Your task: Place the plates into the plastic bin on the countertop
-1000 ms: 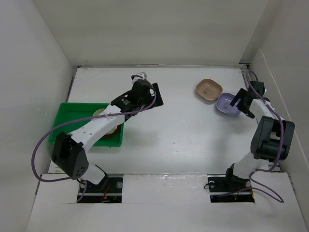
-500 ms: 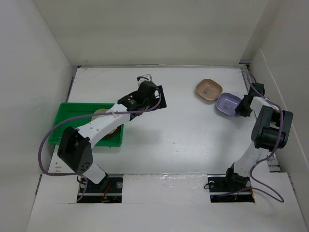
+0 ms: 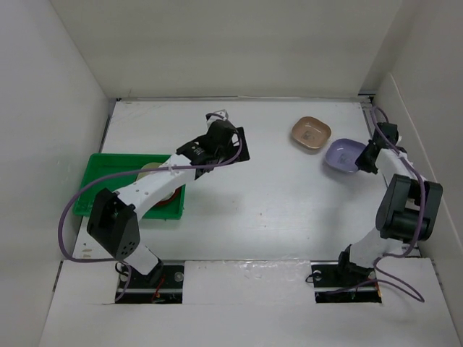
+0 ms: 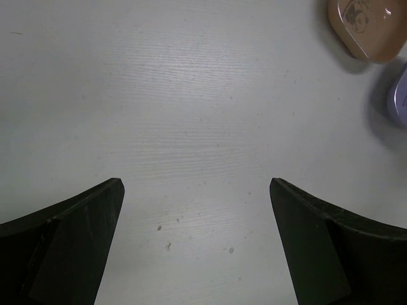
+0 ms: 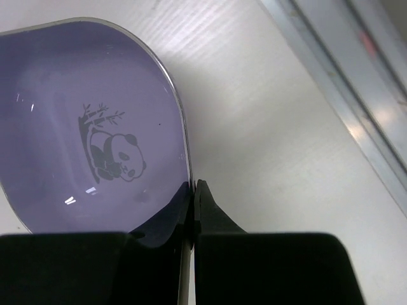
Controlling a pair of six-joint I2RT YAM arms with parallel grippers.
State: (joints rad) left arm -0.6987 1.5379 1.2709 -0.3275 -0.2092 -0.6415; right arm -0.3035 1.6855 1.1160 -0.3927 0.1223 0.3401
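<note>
A lavender plate (image 5: 95, 127) with a panda print lies at the right of the countertop (image 3: 275, 195). My right gripper (image 5: 194, 187) is shut on its right rim, one finger inside the plate and one outside. From above, that gripper (image 3: 365, 159) sits at the plate's (image 3: 342, 154) right edge. A tan-pink plate (image 3: 311, 133) lies just left of it and further back. The green plastic bin (image 3: 108, 181) stands at the left, holding a cream plate (image 3: 150, 170) and a red-brown plate (image 3: 168, 196), both partly hidden by the left arm. My left gripper (image 3: 235, 144) hangs open over bare countertop (image 4: 197, 127).
White walls close in the countertop on the left, back and right; the right wall is close behind the right gripper. In the left wrist view the tan-pink plate (image 4: 369, 25) and the lavender plate's edge (image 4: 399, 98) show at the top right.
My right gripper has shut on the lavender plate's rim, and the plate has shifted slightly. The left gripper moved a little to the right, then held still.
</note>
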